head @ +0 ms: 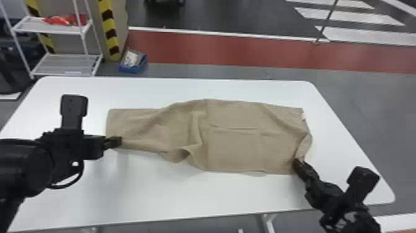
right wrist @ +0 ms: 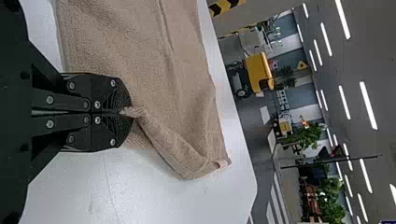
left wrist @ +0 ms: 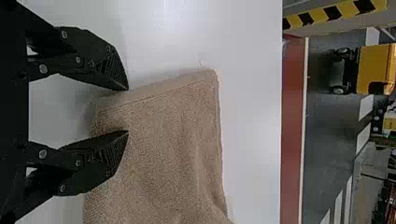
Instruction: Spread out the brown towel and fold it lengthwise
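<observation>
Brown towel [head: 235, 145] lies rumpled, pinched in the right pincer [head: 297, 163] (the left pincer [head: 117, 141], mind you, gapes).

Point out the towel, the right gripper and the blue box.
Towel [head: 235, 145]: head view, on its right half.
Right gripper [right wrist: 128, 112]: right wrist view, midway between its fingertips.
Blue box [head: 131, 69]: head view, on its front wall.

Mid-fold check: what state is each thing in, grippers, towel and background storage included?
Left gripper: open, fingers apart at the towel's left end.
Right gripper: shut, pinching the towel's near right end.
Brown towel: laid out lengthwise across the table, rumpled near its middle.
Blue bin: open-topped, holding something pale.
White rack: upright, red item on its upper shelf.
</observation>
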You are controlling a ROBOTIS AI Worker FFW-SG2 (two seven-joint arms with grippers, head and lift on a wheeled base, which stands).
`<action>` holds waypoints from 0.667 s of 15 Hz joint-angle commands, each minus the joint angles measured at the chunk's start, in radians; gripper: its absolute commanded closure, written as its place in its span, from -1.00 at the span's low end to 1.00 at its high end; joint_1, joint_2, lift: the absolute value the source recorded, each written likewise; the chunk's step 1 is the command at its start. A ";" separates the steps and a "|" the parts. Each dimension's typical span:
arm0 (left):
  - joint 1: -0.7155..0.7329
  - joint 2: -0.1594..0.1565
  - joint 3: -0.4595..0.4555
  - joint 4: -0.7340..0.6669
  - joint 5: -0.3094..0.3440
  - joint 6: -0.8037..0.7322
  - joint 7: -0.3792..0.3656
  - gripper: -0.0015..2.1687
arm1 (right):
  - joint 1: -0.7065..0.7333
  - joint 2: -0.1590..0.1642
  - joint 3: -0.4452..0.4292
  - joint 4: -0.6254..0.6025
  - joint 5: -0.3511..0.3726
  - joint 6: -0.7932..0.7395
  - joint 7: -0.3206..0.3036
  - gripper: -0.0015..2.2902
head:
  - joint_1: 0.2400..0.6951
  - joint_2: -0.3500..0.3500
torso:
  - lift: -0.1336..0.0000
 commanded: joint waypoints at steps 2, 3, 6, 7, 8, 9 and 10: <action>0.030 0.001 0.018 -0.058 0.017 0.001 0.008 0.40 | 0.003 0.000 0.001 -0.012 -0.004 -0.007 0.002 0.45 | 1.00 -0.39 | -0.80; 0.043 0.005 0.024 -0.090 0.028 0.004 0.010 0.40 | 0.012 0.000 -0.003 -0.038 -0.007 -0.007 0.002 0.45 | 1.00 -0.39 | -0.80; 0.073 0.011 0.089 -0.230 0.098 0.108 0.010 0.40 | 0.058 0.000 -0.039 -0.226 -0.024 0.073 0.002 0.45 | 1.00 -0.40 | -0.80; 0.078 0.011 0.115 -0.280 0.115 0.176 0.010 0.40 | 0.074 0.000 -0.051 -0.295 -0.032 0.106 0.000 0.45 | 1.00 -0.41 | -0.80; 0.079 0.013 0.147 -0.337 0.146 0.259 0.005 0.40 | 0.089 0.000 -0.077 -0.371 -0.047 0.140 0.000 0.45 | 1.00 -0.41 | -0.80; 0.079 0.015 0.176 -0.392 0.177 0.338 0.008 0.40 | 0.094 -0.005 -0.112 -0.439 -0.073 0.183 -0.003 0.45 | 1.00 -0.42 | -0.80; 0.076 0.015 0.187 -0.438 0.193 0.390 0.010 0.40 | 0.091 -0.012 -0.147 -0.485 -0.102 0.229 -0.009 0.45 | 1.00 -0.42 | -0.80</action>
